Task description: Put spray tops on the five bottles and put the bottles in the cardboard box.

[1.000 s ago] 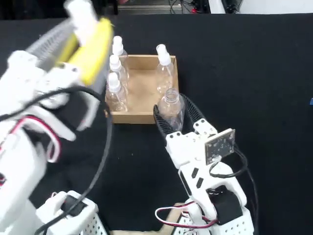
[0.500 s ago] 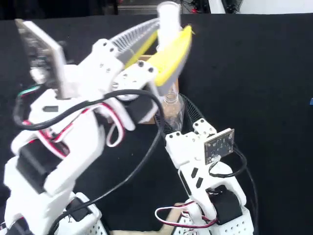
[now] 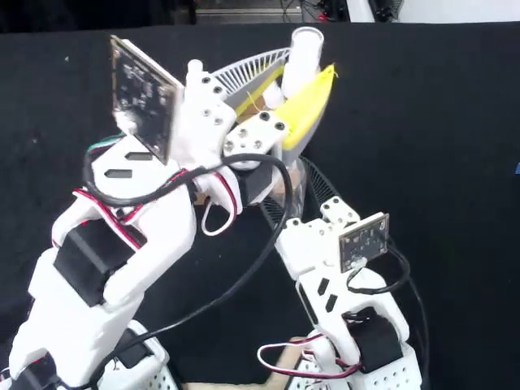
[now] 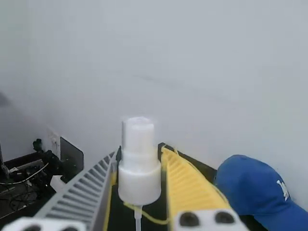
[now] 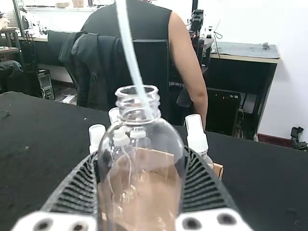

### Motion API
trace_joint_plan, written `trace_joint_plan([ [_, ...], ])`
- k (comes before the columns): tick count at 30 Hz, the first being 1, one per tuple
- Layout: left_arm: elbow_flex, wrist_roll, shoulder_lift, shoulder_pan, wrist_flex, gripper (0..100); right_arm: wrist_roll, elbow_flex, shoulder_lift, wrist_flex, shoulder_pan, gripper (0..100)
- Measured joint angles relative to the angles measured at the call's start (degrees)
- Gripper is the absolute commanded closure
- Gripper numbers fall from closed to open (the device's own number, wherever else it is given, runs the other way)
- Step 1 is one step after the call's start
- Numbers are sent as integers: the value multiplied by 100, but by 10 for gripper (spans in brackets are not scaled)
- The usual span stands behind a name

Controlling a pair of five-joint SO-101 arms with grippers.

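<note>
My left gripper (image 3: 305, 61) is shut on a white spray top (image 3: 305, 42), high above the table; its grey and yellow fingers pinch the white spray top (image 4: 139, 163) at the collar, with the thin dip tube (image 4: 138, 219) hanging below. Directly under it, my right gripper (image 3: 291, 175) is shut on a clear uncapped bottle (image 3: 290, 180), held upright. In the right wrist view the bottle (image 5: 142, 178) stands between the right gripper's (image 5: 142, 154) ribbed fingers, and the dip tube (image 5: 130, 53) slants down to its open neck. The cardboard box (image 5: 219, 170) lies just behind the bottle.
Several capped bottles (image 5: 195, 134) stand in the box. The left arm (image 3: 146, 211) hangs over the box and the table's left half. Black cloth (image 3: 431, 122) covers the table to the right. A blue cap (image 4: 255, 187) lies beyond the left gripper.
The left arm has swung from the left across the box, bringing the spray top over the held bottle. The right arm and its bottle have stayed still.
</note>
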Motion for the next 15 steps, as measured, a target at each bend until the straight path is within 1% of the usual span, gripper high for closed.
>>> trace_joint_plan([
  [5, 35, -158, 0, 9, -18, 961, 0, 0, 0, 0, -18, 988],
  [9, 0, -185, 0, 9, -281, 961, 0, 0, 0, 0, -18, 988],
  [15, -97, -185, 0, -9, -316, 961, 0, 0, 0, 0, -18, 988],
])
